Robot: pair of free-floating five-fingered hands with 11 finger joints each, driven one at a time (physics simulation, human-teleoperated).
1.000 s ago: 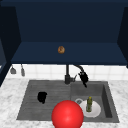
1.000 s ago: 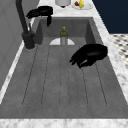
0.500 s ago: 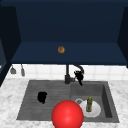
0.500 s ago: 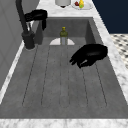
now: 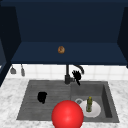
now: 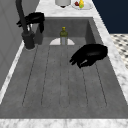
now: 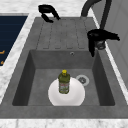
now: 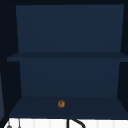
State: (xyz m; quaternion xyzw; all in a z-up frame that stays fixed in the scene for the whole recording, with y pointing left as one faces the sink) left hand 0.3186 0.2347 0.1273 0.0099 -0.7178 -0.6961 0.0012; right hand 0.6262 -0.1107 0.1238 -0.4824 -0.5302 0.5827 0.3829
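My right hand (image 5: 76, 75) hovers by the black faucet (image 5: 67, 75), just above its base, fingers stretched out toward the wall; it holds nothing. It appears beside the faucet (image 6: 25, 30) as my right hand (image 6: 32, 18) in the left side view, and as my right hand (image 7: 100, 36) in the right side view. My left hand (image 5: 42, 97) floats over the ribbed drainboard (image 5: 30, 105), loosely open and holding nothing, also seen as my left hand (image 6: 88, 55) and my left hand (image 7: 47, 11). A green bottle (image 7: 64, 81) stands upright on a white plate (image 7: 75, 96) in the basin.
A red ball (image 5: 67, 115) shows close to the front camera. A small brown object (image 5: 61, 49) rests on the dark blue shelf (image 8: 37, 107) above. Utensils (image 5: 22, 71) hang on the wall at left. A fruit plate (image 6: 81, 4) stands on the counter beyond the basin. The drain (image 7: 82, 79) lies beside the plate.
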